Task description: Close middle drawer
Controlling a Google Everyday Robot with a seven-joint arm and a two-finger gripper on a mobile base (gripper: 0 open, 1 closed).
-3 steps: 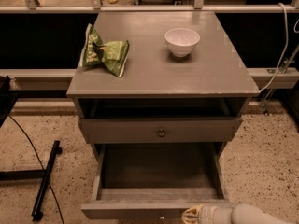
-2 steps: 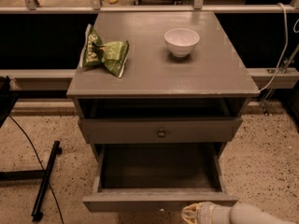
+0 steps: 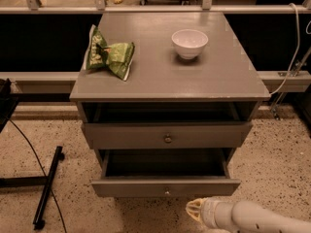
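Speckled beige terrazzo floor [image 3: 277, 149], evenly lit. A grey cabinet [image 3: 160, 76] stands before dark panels [image 3: 43, 42], perhaps glass, framed by pale metal rails [image 3: 146, 8]. A black stand leg [image 3: 47, 188] lies left; a white cable [image 3: 297, 38] hangs right.

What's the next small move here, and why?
Probably push the middle drawer straight back into the cabinet. The drawer stands pulled out with its interior exposed. The gripper sits low in front of the front panel, right of the knob; contact isn't clear.

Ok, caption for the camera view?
Gripper low before open middle drawer; white bowl and green snack bag on cabinet.
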